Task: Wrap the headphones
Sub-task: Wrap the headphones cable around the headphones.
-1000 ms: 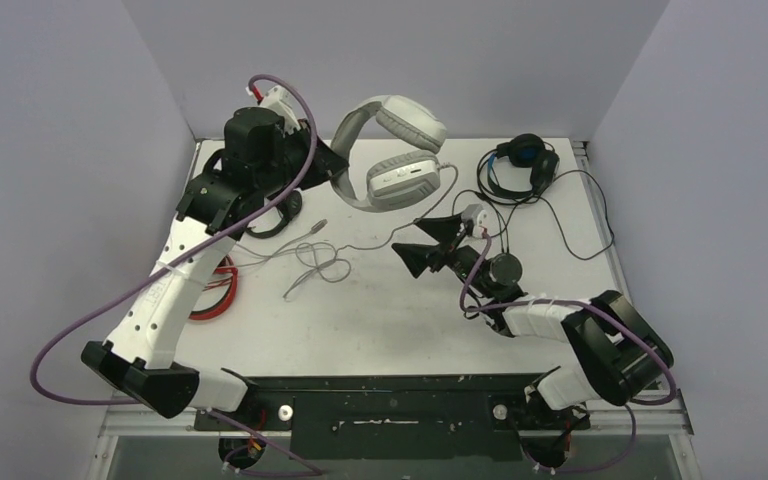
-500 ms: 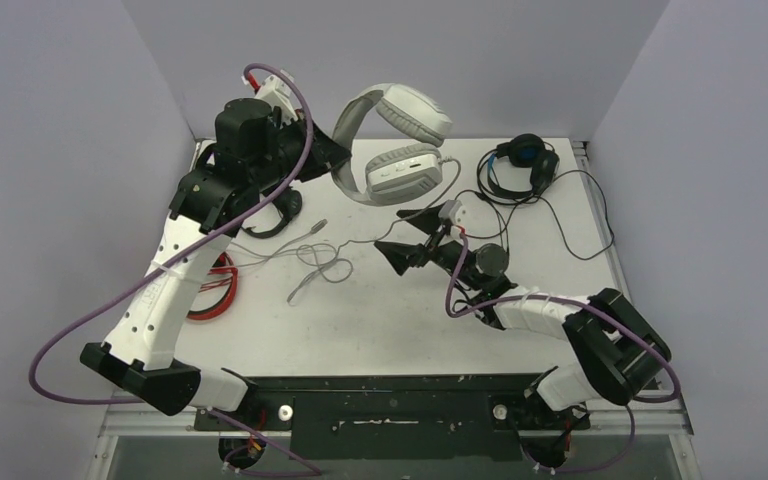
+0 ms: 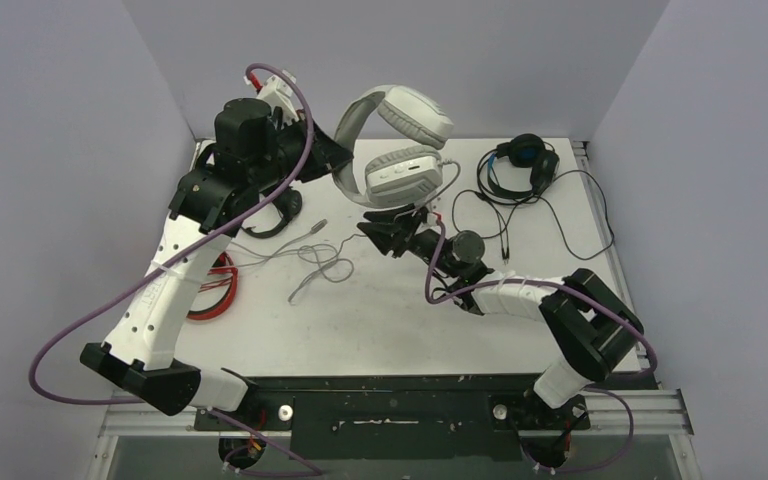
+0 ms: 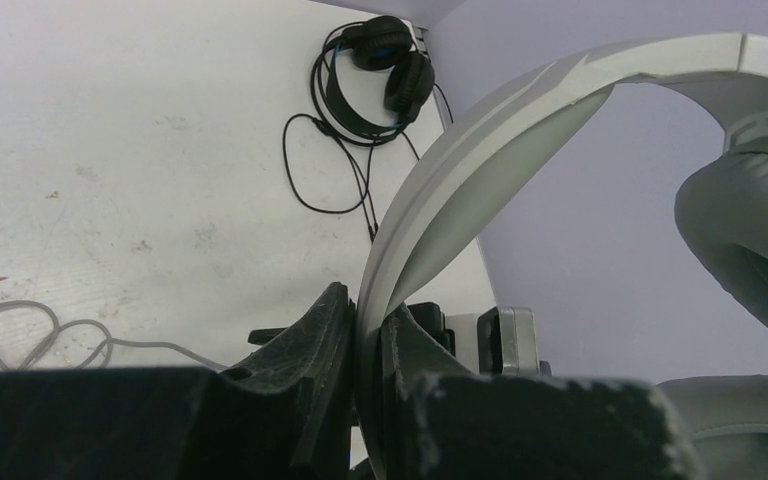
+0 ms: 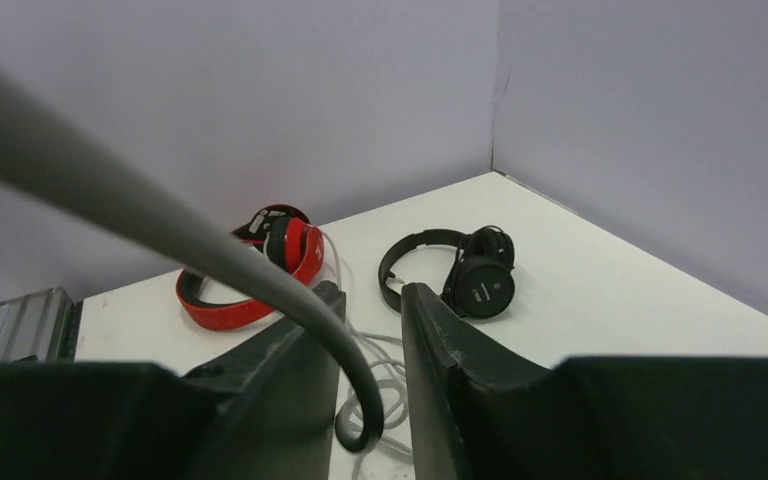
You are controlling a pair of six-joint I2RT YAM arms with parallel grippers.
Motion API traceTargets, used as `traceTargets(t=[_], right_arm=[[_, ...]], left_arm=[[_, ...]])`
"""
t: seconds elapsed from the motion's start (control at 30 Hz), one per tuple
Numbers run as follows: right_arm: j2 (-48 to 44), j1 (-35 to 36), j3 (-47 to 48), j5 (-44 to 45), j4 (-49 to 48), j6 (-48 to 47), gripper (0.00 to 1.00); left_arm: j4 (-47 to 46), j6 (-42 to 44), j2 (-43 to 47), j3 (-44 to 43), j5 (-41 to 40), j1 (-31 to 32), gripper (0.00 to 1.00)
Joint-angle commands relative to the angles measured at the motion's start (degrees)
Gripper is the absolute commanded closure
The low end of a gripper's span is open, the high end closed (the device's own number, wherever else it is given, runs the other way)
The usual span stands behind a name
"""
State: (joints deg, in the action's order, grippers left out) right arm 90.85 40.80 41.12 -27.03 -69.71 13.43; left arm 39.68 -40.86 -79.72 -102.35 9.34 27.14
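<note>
Over the white desk (image 3: 380,320), your right gripper (image 3: 385,228) has moved in, fingers narrowed but still apart around the cable (image 5: 260,285). Your left gripper (image 4: 368,310) clamps the white-grey headset (image 3: 405,175) by its band, so winding looks ready to begin.

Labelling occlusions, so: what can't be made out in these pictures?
Top view: red-and-black headphones mostly hidden beneath the left arm.
Left wrist view: white-grey headphones cut off by the frame edge.
Right wrist view: grey cable blurred; whether the right gripper pinches it is unclear.
</note>
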Motion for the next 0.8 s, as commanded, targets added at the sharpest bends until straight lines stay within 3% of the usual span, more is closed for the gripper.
traceTargets(t=[0.0, 0.13, 0.27, 0.5, 0.67, 0.77], right_arm=[[-0.1, -2.7, -3.1, 1.4, -8.4, 4.7, 0.78], [-2.4, -9.6, -9.8, -2.0, -13.9, 11.9, 0.90], [-10.8, -13.7, -12.6, -1.5, -3.4, 8.3, 0.99], [-29.0, -14.5, -7.8, 9.6, 23.8, -1.3, 1.00], [-36.5, -14.3, -1.1, 18.8, 41.5, -7.8, 1.00], [-36.1, -13.1, 6.2, 20.2, 51.7, -11.9, 1.00]], left_arm=[[-4.2, -0.9, 2.4, -2.7, 4.6, -1.0, 1.00], [-4.3, 2.6, 3.2, -1.4, 16.0, -3.1, 1.00], [-1.7, 10.4, 4.5, 1.6, 23.5, -3.7, 1.00], [1.9, 19.9, 8.1, 6.3, 15.2, -4.1, 1.00], [4.3, 30.0, 9.9, 9.4, -6.0, -4.0, 1.00], [3.1, 36.2, 10.8, 12.9, -11.0, -2.6, 1.00]])
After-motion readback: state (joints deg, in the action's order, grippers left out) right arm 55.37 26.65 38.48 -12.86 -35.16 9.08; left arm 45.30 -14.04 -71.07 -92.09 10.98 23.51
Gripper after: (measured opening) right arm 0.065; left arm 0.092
